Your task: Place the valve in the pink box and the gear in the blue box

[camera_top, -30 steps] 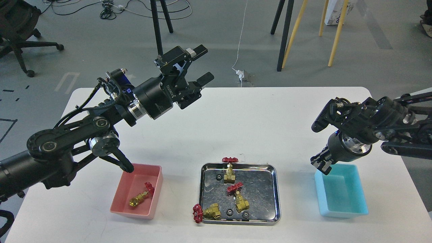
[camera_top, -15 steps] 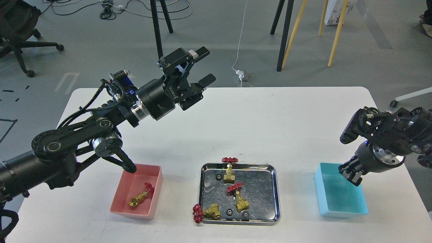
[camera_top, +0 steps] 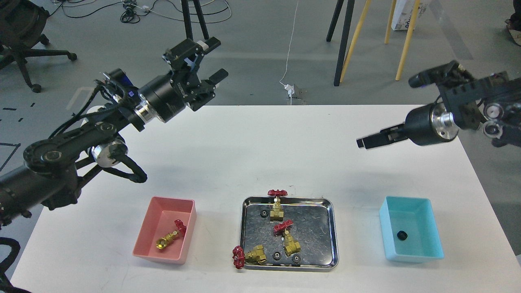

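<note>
The pink box (camera_top: 173,200) at front left holds one brass valve (camera_top: 170,236) with a red handwheel. The blue box (camera_top: 423,252) at front right holds one black gear (camera_top: 402,235). The steel tray (camera_top: 332,232) between them holds three valves (camera_top: 277,204) (camera_top: 287,237) (camera_top: 251,255) and three gears (camera_top: 264,213) (camera_top: 277,255) (camera_top: 296,259). My left gripper (camera_top: 215,57) is open and empty, high above the table's far left edge. My right gripper (camera_top: 361,143) points left above the table's right side, far above the blue box; it is seen side-on and holds nothing visible.
The front-left valve's red handwheel (camera_top: 237,257) hangs over the tray's left rim. Tripod and easel legs (camera_top: 346,40) stand on the floor beyond the table. An office chair (camera_top: 20,36) stands at far left.
My right arm rose from the blue box and swung up and back, leaving a gear in the box. My left arm drew back to the upper left, still open.
</note>
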`<control>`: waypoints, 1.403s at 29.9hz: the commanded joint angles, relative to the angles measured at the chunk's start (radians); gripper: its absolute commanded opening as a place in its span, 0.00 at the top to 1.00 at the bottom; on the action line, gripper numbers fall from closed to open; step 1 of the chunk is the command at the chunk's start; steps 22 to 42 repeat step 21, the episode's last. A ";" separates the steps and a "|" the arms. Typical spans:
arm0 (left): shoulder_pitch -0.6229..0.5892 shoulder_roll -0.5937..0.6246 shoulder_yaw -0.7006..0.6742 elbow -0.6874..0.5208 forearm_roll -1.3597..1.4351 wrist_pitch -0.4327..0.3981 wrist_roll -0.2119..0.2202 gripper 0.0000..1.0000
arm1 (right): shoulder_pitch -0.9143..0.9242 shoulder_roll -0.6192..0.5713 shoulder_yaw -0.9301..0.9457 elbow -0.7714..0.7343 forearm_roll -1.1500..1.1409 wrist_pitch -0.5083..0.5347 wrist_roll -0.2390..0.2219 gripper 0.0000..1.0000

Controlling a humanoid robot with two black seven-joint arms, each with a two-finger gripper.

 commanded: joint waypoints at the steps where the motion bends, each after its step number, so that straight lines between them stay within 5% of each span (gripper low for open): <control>1: -0.080 -0.020 -0.052 0.221 -0.052 -0.092 0.000 0.14 | -0.120 0.116 0.251 -0.199 0.358 -0.024 0.004 0.01; 6: -0.189 -0.119 -0.057 0.586 -0.233 -0.092 0.000 0.08 | -0.281 0.355 0.644 -0.550 0.753 0.038 0.007 0.01; 11: -0.208 -0.280 -0.062 0.867 -0.352 -0.092 0.000 0.05 | -0.384 0.590 1.014 -0.848 0.859 0.038 0.008 0.01; 16: -0.154 -0.331 -0.082 0.867 -0.396 -0.092 0.000 0.04 | -0.412 0.675 1.091 -0.910 0.862 0.038 0.010 0.01; 42: -0.148 -0.345 -0.071 0.863 -0.398 -0.092 0.000 0.04 | -0.429 0.675 1.093 -0.900 0.862 0.038 0.019 0.01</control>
